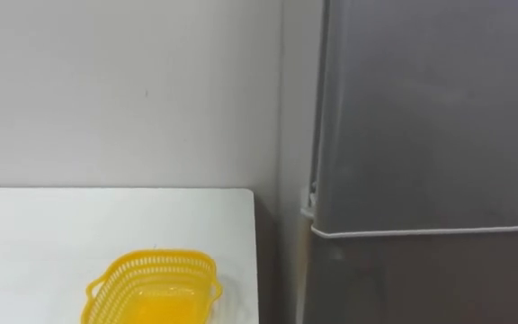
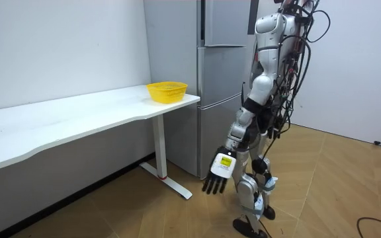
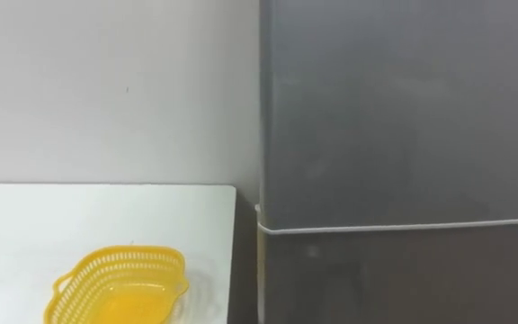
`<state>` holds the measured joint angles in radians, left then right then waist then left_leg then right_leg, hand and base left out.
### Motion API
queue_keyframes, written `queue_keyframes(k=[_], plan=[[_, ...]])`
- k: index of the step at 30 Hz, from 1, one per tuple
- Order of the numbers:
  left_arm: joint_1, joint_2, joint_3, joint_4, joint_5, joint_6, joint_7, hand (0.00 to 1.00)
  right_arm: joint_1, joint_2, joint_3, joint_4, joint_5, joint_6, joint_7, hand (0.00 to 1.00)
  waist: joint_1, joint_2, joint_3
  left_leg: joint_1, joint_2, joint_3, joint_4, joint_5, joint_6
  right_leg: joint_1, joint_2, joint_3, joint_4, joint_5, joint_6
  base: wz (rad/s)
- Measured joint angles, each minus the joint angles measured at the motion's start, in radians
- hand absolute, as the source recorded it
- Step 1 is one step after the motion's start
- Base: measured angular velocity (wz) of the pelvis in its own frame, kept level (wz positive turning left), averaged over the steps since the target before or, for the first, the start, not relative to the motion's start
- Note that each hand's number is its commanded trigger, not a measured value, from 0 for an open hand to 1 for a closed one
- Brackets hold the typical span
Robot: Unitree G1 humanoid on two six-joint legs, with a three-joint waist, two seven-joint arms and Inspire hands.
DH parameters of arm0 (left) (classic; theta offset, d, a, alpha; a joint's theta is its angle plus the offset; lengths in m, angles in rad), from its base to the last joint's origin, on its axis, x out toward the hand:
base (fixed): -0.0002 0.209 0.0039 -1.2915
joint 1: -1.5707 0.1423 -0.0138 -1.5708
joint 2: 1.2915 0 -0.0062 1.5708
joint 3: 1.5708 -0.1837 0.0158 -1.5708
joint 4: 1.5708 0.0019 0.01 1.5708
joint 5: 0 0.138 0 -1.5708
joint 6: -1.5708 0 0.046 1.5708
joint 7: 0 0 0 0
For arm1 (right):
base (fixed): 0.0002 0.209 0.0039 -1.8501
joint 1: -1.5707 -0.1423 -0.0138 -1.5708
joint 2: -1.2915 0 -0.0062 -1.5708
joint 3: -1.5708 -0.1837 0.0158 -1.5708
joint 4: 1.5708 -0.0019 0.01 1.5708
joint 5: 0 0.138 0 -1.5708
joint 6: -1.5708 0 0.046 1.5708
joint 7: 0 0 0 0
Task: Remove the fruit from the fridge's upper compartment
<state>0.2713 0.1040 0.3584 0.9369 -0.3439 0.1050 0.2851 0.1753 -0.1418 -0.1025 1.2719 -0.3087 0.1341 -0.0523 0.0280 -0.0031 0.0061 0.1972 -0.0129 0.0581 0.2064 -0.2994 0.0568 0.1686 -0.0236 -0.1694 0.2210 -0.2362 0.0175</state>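
Note:
A grey fridge [image 1: 430,108] stands right before me, its upper door shut; a pale seam [image 1: 421,232] divides it from the lower door [image 3: 403,279]. In the room view I stand upright, close to the fridge [image 2: 220,79]. My left hand [image 2: 218,173] hangs low at my side with straight fingers and holds nothing.
A white table [image 1: 61,225] runs along the wall left of the fridge, with a narrow gap between them. An empty yellow mesh basket [image 1: 154,286] sits near the table's right end. Wooden floor [image 2: 336,185] lies open behind me.

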Motion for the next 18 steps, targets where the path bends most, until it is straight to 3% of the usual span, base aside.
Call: queue_keyframes(k=[2,4,9,14,18], plan=[[-0.006,0.000,0.007,-0.048,-0.068,-0.037,0.062,0.00,-0.002,-0.001,-0.005,0.000,-0.003,-0.012,-0.011,0.00,0.002,0.003,-0.0005,-0.003,0.000,-0.005,-0.001,0.002,-0.002,-0.003,0.001,-0.002,0.001,0.000,-0.001,0.02],[-0.008,-0.006,0.017,-0.131,-0.119,-0.045,0.117,0.00,-0.002,-0.001,-0.008,-0.003,-0.002,-0.018,-0.021,0.00,0.005,0.012,-0.0034,-0.012,0.001,-0.005,0.000,0.003,-0.003,-0.013,0.002,-0.002,0.001,0.002,-0.003,0.00],[0.000,-0.005,0.049,-0.487,-0.171,-0.101,0.266,0.00,0.014,-0.002,-0.021,-0.049,-0.016,-0.050,-0.030,0.00,0.010,0.018,-0.0068,-0.013,0.001,-0.006,-0.002,0.005,-0.005,-0.015,0.006,0.001,0.001,0.002,-0.003,-0.01],[-0.020,-0.004,0.078,-0.749,-0.120,-0.193,0.420,0.00,0.024,-0.002,-0.045,-0.072,-0.018,-0.094,-0.060,0.00,0.010,0.023,-0.0085,-0.008,0.002,-0.006,-0.002,0.006,-0.004,-0.012,0.006,0.006,-0.001,0.002,-0.003,-0.04],[-0.019,-0.003,0.081,-0.967,0.024,-0.228,0.521,0.00,0.046,-0.002,-0.039,-0.071,-0.036,-0.118,-0.070,0.00,0.016,0.025,-0.0080,-0.007,0.001,-0.010,-0.002,0.006,-0.004,-0.012,0.006,0.014,-0.003,0.002,-0.003,-0.03]])
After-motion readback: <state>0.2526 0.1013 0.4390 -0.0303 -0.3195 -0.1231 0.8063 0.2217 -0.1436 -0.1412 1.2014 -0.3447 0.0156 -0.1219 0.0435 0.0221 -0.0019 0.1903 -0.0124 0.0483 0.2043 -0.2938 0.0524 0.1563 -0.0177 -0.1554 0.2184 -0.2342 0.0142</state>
